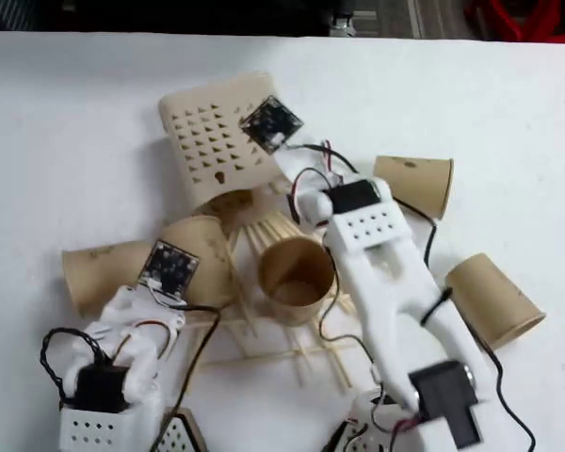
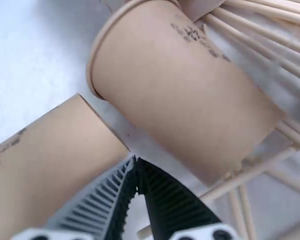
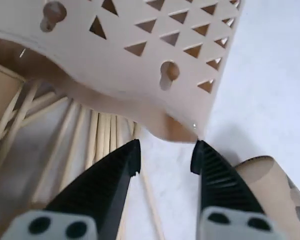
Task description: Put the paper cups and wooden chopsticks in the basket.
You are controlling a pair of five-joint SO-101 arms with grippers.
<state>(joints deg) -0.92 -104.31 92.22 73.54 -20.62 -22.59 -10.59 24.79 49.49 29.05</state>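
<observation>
The beige basket (image 1: 212, 141) with triangular holes lies tipped on its side, its mouth toward the arms. Wooden chopsticks (image 1: 292, 344) lie scattered in front of it, and some reach into its mouth (image 3: 102, 137). One paper cup (image 1: 297, 273) stands upright among them. Two cups (image 1: 202, 250) (image 1: 94, 273) lie on their sides at the left. My left gripper (image 2: 137, 165) is shut and empty, in the gap between those two cups (image 2: 180, 95) (image 2: 45, 165). My right gripper (image 3: 165, 152) is open just short of the basket's rim (image 3: 140, 60), over the chopsticks.
Two more paper cups (image 1: 416, 184) (image 1: 494, 301) lie on their sides to the right of the right arm (image 1: 386, 273). The left arm (image 1: 113, 367) sits at the near left with loose cables. White tabletop (image 1: 66, 141) spreads around the pile.
</observation>
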